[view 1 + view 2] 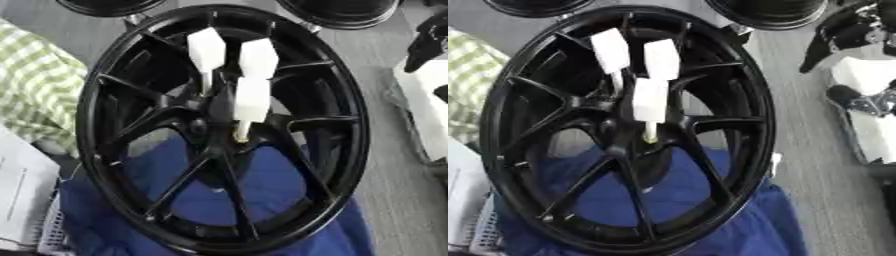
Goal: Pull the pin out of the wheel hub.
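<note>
A black spoked wheel hub point(122, 75) stands tilted in the middle of both views. Three white pins with block-shaped heads stick out of it near the centre. One pin point(207, 47) is upper left and a second pin point(259, 56) is beside it on the right. The lowest pin point(252, 100) has a pale shaft that runs down into a bolt hole beside the centre. My right hand point(842, 37) shows at the upper right edge, clear of the wheel rim, open with its dark fingers spread and nothing in them. My left hand shows in no view.
A blue cloth point(262, 180) lies under the wheel's lower half. A green checked cloth point(35, 85) and white paper point(22, 195) lie at the left. Two more black rims point(337, 12) sit at the top edge. A white object point(868, 75) lies under my right hand.
</note>
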Motion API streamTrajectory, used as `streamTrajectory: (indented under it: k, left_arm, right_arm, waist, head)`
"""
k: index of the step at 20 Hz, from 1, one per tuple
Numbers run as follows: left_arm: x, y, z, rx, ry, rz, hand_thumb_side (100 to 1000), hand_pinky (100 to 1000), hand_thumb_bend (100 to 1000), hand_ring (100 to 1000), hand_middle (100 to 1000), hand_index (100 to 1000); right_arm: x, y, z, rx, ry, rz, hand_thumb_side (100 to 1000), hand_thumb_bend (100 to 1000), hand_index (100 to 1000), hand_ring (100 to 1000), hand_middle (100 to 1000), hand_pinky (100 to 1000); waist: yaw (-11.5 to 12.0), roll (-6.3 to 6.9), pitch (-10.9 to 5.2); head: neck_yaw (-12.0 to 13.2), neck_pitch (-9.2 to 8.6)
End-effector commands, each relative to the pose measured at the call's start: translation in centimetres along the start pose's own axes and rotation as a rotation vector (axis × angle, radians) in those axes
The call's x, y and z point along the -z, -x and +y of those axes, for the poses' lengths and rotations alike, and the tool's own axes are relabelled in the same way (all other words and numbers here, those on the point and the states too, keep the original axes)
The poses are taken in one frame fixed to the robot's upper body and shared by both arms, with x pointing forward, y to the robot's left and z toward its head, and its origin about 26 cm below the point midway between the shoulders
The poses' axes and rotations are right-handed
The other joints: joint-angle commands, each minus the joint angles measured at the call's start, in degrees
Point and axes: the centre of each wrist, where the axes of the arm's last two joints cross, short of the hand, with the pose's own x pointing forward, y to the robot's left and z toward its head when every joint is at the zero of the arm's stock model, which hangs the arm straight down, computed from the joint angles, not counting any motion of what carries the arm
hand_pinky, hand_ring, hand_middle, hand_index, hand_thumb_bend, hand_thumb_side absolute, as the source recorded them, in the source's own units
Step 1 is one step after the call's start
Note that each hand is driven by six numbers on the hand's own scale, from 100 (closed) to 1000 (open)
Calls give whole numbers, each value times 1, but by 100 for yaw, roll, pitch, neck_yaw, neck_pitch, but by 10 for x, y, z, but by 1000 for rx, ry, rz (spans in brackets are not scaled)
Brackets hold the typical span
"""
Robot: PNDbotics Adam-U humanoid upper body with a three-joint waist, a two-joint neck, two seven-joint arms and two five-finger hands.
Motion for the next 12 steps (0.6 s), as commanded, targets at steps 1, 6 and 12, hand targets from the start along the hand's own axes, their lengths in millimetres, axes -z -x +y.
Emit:
streamTrajectory:
  k: [1, 6, 12]
  left_arm:
    - [2, -11, 0, 1, 5, -32, 669, 796, 130, 626, 522, 740]
    - [2, -10, -3, -12, 5, -19, 672, 798, 134, 625, 520, 737]
    - [-5, 0, 0, -17, -18, 21, 675, 799, 137, 625, 519, 736]
  right_arm:
    - [3, 0, -9, 46, 23, 14, 331, 100, 794, 801, 706, 916]
    - [17, 0, -20, 121, 43, 1, 330, 100, 804, 812, 720, 924]
    - [45, 10, -21, 195, 60, -42, 284, 100, 808, 826, 736, 932]
  waist:
    - [37, -18, -147]
    - [128, -63, -199]
    - [144, -119, -368]
  head:
    - [-106, -20]
    - [-206, 12]
    - [-188, 245]
